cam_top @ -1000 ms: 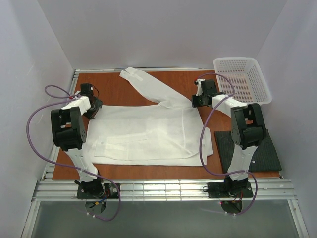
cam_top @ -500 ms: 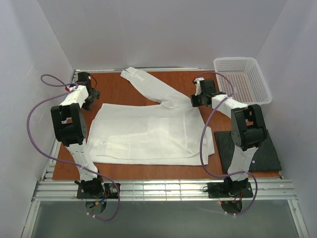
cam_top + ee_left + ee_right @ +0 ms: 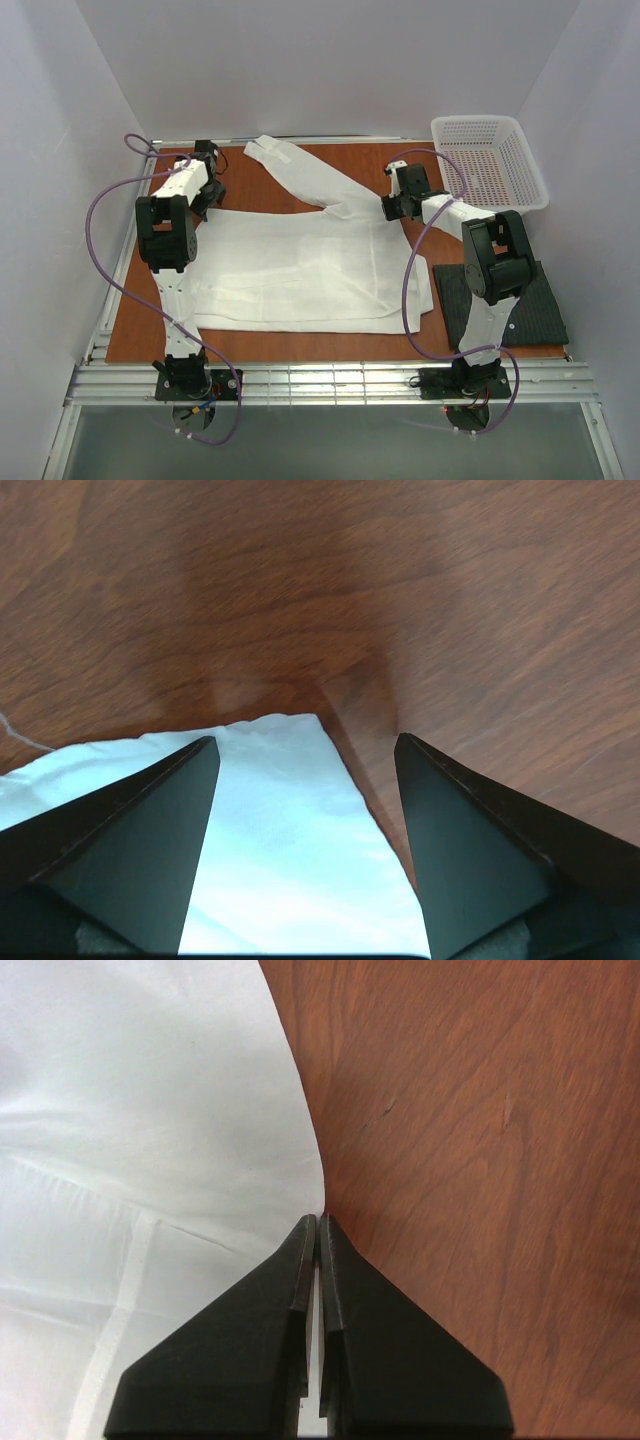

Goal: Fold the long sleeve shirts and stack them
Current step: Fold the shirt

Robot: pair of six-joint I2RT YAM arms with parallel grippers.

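The left gripper (image 3: 305, 742) hangs wide open over a corner of the white shirt (image 3: 300, 270), the right gripper (image 3: 318, 1220) closed tight at its edge.

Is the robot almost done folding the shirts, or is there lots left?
Lots left, I think. Done: no shirt is folded yet. In hand: the white shirt is spread flat, one sleeve stretched out; the left jaws are open above its corner, the right jaws shut at its edge. Left: folding the white shirt.
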